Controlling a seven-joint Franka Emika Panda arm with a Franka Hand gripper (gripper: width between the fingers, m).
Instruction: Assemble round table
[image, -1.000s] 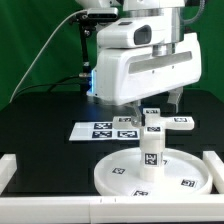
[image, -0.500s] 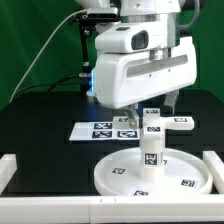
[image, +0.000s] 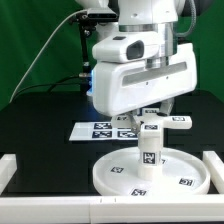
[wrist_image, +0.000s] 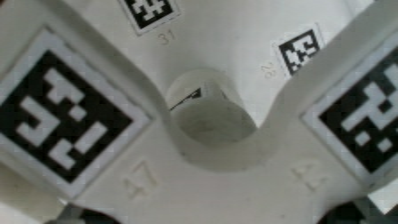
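The white rimmed round disc lies on the black table at the front. The short thick post stands upright near the disc's middle. The four-armed cross piece sits on top of the post, its tags facing up. My gripper comes down from above and is closing on the cross piece. In the wrist view the cross piece fills the lower part and sides, with the gap between two arms in the middle and tags on the arms. My gripper shows only as dark finger edges at two corners, either side of the hub.
The marker board lies flat on the table behind the disc, at the exterior view's left of the post. White walls border the table at the front and at both sides. Cables hang behind the arm.
My gripper body has come down a little over the post. The cross piece's arms point the same way as before. The disc and post have shifted slightly left.
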